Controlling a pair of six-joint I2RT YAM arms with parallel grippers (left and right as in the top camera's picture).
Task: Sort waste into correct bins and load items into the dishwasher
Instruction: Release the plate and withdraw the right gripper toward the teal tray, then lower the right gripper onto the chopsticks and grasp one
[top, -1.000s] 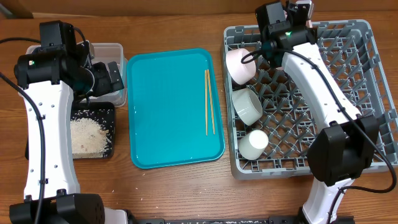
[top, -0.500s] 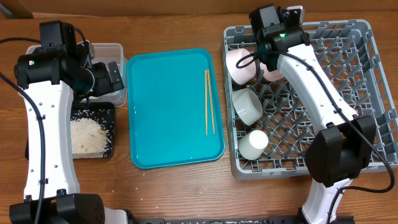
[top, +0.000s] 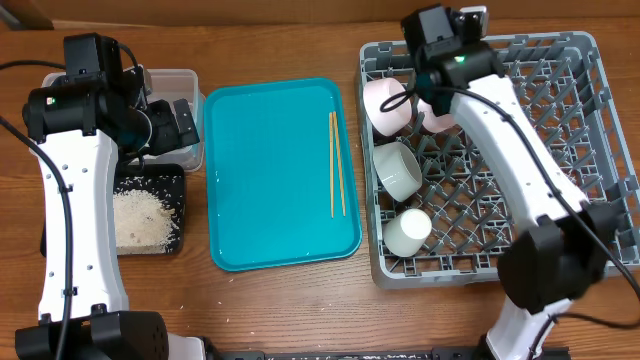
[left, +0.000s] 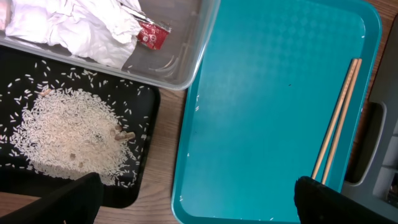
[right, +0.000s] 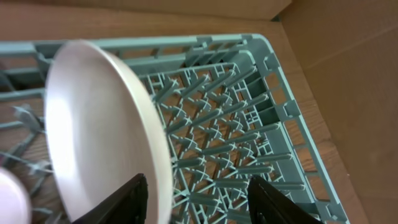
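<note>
The pale pink plate (right: 93, 124) stands on edge among the pegs at the back left of the grey dish rack (right: 261, 124). My right gripper (right: 199, 202) is open above it, and the plate's rim lies just inside the left finger (right: 121, 199). From overhead a sliver of the plate (top: 438, 118) shows beside the right arm. The pink bowl (top: 385, 105), grey-green bowl (top: 397, 168) and white cup (top: 408, 230) sit in the rack's left column. The chopsticks (top: 336, 165) lie on the teal tray (top: 270, 180). My left gripper (left: 196, 202) hangs wide open and holds nothing.
The clear tub (left: 180, 56) holds crumpled napkins (left: 81, 25) and the red-and-white wrapper (left: 151, 34). The black tray (left: 146, 124) in front of it holds a heap of rice (left: 68, 137). A few grains dot the teal tray's near corner. A cardboard wall stands behind the rack.
My right gripper has opened and let go of the plate, which now stands in the rack. The right wrist shifted slightly left. The left arm has not moved.
</note>
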